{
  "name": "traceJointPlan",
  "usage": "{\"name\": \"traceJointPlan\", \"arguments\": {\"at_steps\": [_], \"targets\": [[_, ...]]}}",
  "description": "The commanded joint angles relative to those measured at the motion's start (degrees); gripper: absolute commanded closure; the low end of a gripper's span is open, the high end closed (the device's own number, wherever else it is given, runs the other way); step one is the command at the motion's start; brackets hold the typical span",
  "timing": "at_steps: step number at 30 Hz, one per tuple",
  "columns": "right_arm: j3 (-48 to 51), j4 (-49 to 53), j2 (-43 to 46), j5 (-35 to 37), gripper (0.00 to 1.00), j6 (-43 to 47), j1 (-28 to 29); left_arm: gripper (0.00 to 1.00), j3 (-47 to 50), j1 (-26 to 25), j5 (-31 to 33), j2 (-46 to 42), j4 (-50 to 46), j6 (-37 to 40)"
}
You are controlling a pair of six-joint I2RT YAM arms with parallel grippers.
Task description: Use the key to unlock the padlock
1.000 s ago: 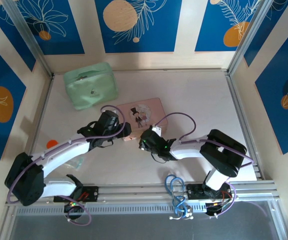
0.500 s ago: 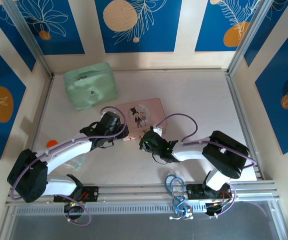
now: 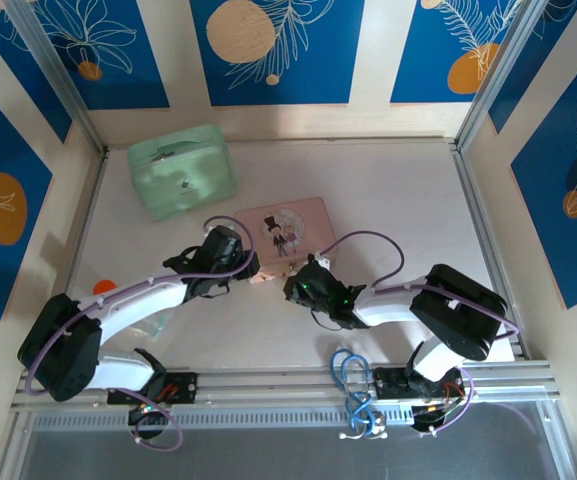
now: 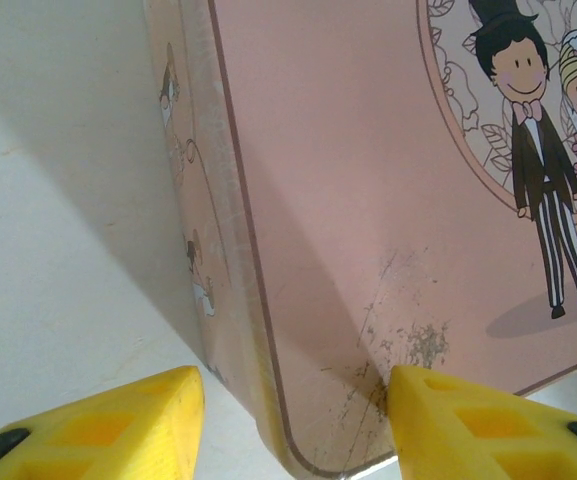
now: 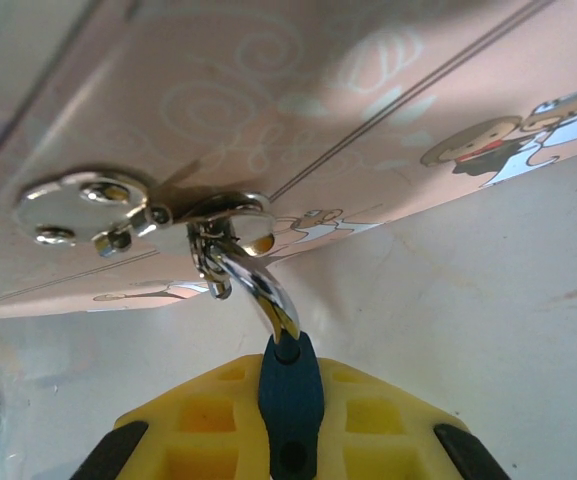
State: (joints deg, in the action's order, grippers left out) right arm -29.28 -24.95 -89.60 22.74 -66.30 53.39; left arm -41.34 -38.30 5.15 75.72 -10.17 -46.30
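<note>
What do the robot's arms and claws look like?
Both the left arm and right arm are white tubes with chunky black joints. A purple cable loops along each. The left claw and right claw have bright yellow fingers with waffle-like hollows.

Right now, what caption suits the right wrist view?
The right tool grips the blue padlock, its shackle hooked into the clasp of the pink tin.

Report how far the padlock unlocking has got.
Done: the right gripper grips the padlock by its blue body. In hand: the left gripper, jaws open, straddles a corner of the pink tin. Left: the shackle sits hooked through the clasp, so unlocking is not yet done.
</note>
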Motion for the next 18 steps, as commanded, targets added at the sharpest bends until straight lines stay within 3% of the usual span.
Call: {"name": "traceJointPlan", "arguments": {"at_steps": [1,10,18], "targets": [[2.3,-5.0,2.1,-1.3,1.00,-0.4,-1.5,0.49,1.7,0.9,-0.3,1.8,-0.7,-0.3],[3.8,-10.4,1.2,-4.2,1.00,0.3,-2.2,0.49,2.6,1.6,-2.3,2.6,1.6,-0.1],[4.9,-6.3,2.7,-3.1,1.00,-1.9,-4.0,0.49,2.7,1.7,-3.1,2.9,2.4,0.2]]}}
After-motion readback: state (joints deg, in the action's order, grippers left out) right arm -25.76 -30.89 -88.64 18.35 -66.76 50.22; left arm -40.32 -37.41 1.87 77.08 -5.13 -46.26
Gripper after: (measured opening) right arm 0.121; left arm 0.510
